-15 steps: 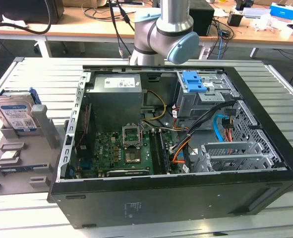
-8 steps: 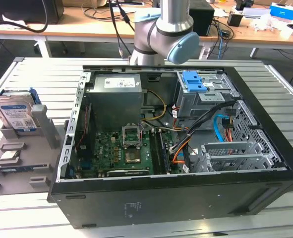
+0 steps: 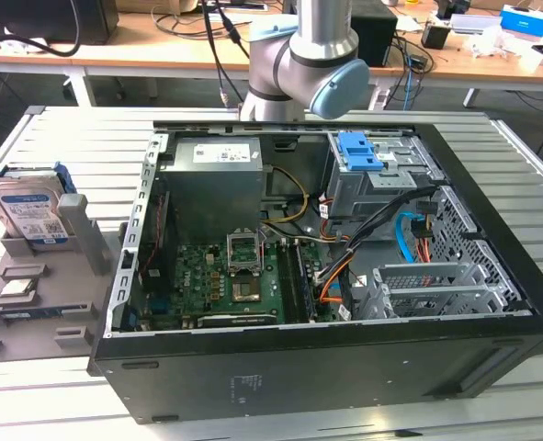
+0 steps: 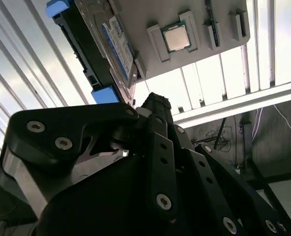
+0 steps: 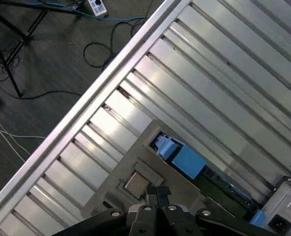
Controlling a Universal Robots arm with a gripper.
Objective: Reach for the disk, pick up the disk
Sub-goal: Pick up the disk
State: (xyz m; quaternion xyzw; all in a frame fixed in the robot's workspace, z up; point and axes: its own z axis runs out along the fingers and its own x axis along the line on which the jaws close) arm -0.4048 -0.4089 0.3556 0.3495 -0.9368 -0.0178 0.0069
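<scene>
- The disk stands on its long edge in a slot of the grey tray, at the tray's end nearest to the processor chip, which lies flat in one of the tray's recesses. Its labelled face is turned inward.
- The tray lies on the slatted counter, and the open computer case sits just beside the tray.
- In both wrist views the end effector hangs over the tray, near the chip recess. It is apart from the disk and touches nothing.
- The end effector looks clenched and empty, with its two tips meeting and nothing between them.
- I judge the disk to be stiff and fairly heavy for its size. It has a metal shell that will not give under pressure.
- The bare metal and the glossy label are probably slippery, so a pinch on the flat faces may slide.
- The blue bracket along the edges is plastic and likely gives more friction, but it may flex or unclip under a hard squeeze.
- The surest hold seems to be across the two broad faces at the exposed upper edge, near the middle of its length, so the weight hangs evenly.
- The disk is shock-sensitive, so knocking it against the tray's slot walls is a risk.
- The slot holds its lower edge, so a tilted pull might jam it.
</scene>
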